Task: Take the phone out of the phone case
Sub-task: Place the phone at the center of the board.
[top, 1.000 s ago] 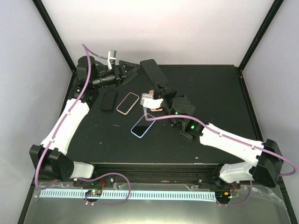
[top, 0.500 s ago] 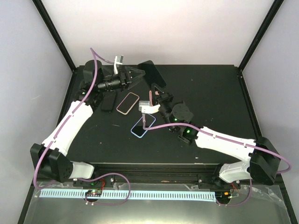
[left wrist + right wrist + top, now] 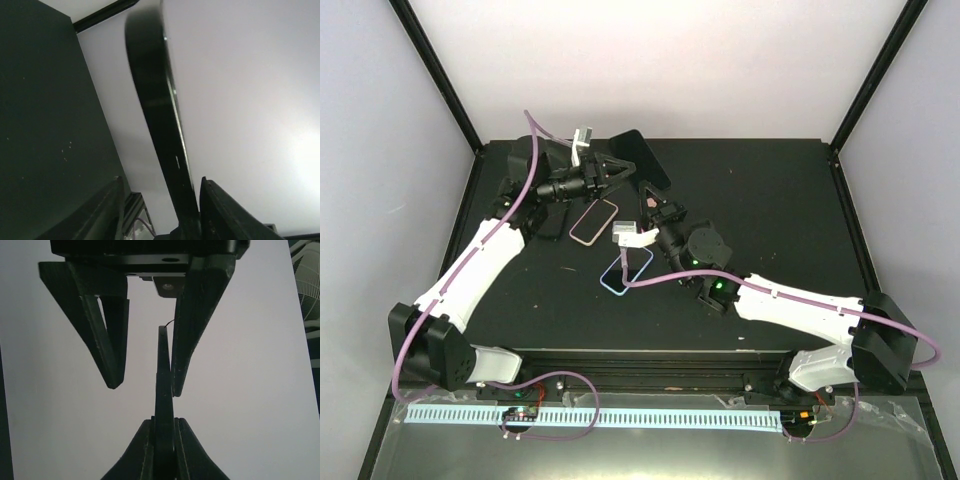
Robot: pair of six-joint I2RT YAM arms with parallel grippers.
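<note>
Black table, white walls. The right gripper is clamped on the black phone, held edge-on above the table's back. The left gripper straddles its far end, jaws apart. Likely next: pinch the case edge squarely, then peel. Over the last second the left arm swung in and its jaws narrowed.

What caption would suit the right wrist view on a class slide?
Right gripper clamps a dark phone edge-on while the left gripper straddles its far end.

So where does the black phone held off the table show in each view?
Top external: black phone, back centre, at the left gripper.
Left wrist: phone edge-on, up the middle.
Right wrist: phone thin, upright, centre.
Shared landmark: left gripper's fingers, in all three.
</note>
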